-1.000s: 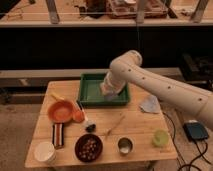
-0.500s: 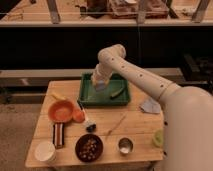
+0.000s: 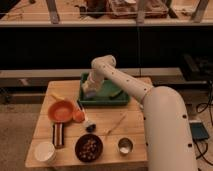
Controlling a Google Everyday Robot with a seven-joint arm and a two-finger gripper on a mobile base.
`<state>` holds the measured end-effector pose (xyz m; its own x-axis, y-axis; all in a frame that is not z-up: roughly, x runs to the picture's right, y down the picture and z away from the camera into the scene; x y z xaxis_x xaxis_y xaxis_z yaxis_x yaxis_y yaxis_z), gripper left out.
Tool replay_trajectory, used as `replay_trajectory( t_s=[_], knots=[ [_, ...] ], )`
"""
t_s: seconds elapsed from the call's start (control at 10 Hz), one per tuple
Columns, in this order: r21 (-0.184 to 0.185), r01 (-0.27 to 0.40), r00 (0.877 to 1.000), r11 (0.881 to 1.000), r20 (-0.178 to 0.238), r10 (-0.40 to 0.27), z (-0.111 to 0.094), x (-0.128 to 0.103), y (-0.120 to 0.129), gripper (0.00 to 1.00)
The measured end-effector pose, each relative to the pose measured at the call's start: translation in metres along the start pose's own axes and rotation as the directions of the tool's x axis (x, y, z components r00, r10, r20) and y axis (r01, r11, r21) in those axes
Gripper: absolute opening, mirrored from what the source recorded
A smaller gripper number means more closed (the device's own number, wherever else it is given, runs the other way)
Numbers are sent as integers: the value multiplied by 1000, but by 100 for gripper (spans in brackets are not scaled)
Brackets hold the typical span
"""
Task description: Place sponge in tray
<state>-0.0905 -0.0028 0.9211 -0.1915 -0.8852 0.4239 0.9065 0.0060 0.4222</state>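
Gripper [image 3: 89,91] swung left over rectangular green tray [image 3: 122,99] (glossy white arm).

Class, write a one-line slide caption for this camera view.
Robot arm reaches over the wooden table, its gripper above the green tray's left end.

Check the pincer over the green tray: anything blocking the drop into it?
Nothing visible blocks it. The pincer is already over the left end of the green tray, still above its rim. A yellowish item lies further right in the tray, clear of the pincer. The sponge itself can't be made out.
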Motion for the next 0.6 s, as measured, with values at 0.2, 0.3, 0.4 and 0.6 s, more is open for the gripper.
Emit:
replay_trajectory(
  t_s=[0.2,0.3,0.4,0.6],
  knots=[
    [-16,-11,1000,1000,-23,10,-10,-2,2,80],
    [-27,-20,999,999,-36,19,-17,-1,3,80],
    [-36,-31,998,999,-48,29,-22,-2,6,80],
    [-38,-61,995,997,-86,57,-38,-4,20,80]
  ],
)
